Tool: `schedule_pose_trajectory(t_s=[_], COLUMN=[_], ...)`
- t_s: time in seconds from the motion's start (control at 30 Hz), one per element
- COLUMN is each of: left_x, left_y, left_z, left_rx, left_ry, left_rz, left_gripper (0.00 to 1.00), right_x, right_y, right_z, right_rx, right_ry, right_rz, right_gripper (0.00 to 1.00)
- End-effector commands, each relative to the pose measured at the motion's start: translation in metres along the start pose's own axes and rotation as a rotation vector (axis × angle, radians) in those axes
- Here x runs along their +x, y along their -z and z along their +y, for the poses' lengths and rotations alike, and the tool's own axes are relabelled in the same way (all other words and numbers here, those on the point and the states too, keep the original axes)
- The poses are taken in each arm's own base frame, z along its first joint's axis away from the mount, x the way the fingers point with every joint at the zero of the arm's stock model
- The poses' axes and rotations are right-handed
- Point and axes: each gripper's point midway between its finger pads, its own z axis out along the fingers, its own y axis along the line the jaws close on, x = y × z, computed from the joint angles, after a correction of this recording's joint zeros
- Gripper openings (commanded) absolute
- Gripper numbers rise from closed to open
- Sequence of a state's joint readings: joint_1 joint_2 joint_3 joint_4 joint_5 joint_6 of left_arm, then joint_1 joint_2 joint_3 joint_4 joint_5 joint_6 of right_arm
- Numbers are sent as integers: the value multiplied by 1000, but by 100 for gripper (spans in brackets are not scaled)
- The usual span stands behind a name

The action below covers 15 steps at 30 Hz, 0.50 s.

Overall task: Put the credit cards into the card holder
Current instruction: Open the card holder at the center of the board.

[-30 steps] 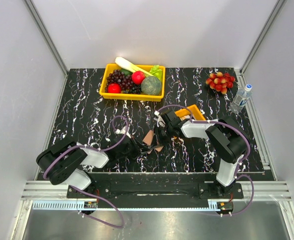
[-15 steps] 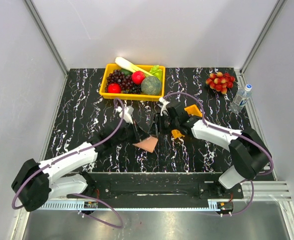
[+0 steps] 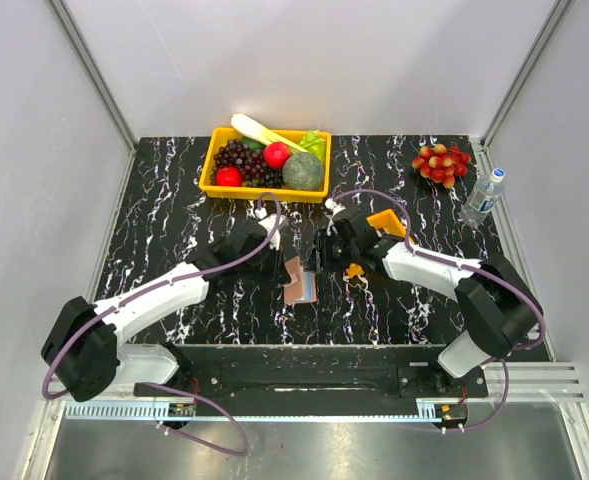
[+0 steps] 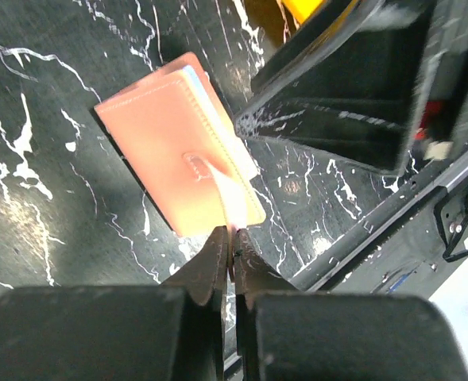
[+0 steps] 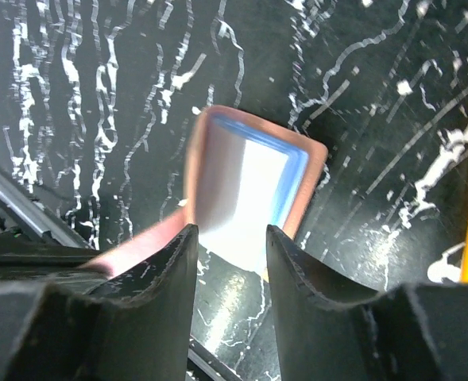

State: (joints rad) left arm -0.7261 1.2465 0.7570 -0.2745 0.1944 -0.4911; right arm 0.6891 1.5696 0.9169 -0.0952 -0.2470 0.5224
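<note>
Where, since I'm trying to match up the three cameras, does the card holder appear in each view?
Top external: the card holder is at mid-table, just below the picture's centre, between the two arms' tips.
Left wrist: upper left of centre, tan outer side showing.
Right wrist: centre, pale inner side facing the camera.
Shared landmark: the black marbled table under it in all three.

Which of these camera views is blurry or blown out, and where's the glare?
Right wrist view: the card holder is smeared, and its inside is blown out to white. Left wrist view: the card holder is fairly sharp, but glare washes out its tab at the left pincer, whose dark fingers are out of focus. Top view: sharp and evenly lit, with a bright sheen on the metal strip at the bottom.
</note>
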Motion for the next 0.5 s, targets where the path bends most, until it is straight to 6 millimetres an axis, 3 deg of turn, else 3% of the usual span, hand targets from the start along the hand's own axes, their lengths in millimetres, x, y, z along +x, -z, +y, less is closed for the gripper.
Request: schedule_pose_trajectory(t_s=[0.0,0.13,0.3,0.47], left_x=[-27,-24,-4,2], left_y=[8,13,17,15], left_z=[10,40,77,89], left_rx=[-88,-189,-311,-373], left_ry=[-108,-68,-20,-7], left_rz=[-40,-64,-21,14], left_gripper=[0,0,0,0], right_x=[-1,2,-4,-16], right_y=[2,-2,4,9], right_z=[-5,-3,-5,-2], right_rx=[24,-2,22,29], right_ry=[-34,-55,-62,-30], right_rz=[-49,-43,-88,-116], right_gripper=[43,38,36,37])
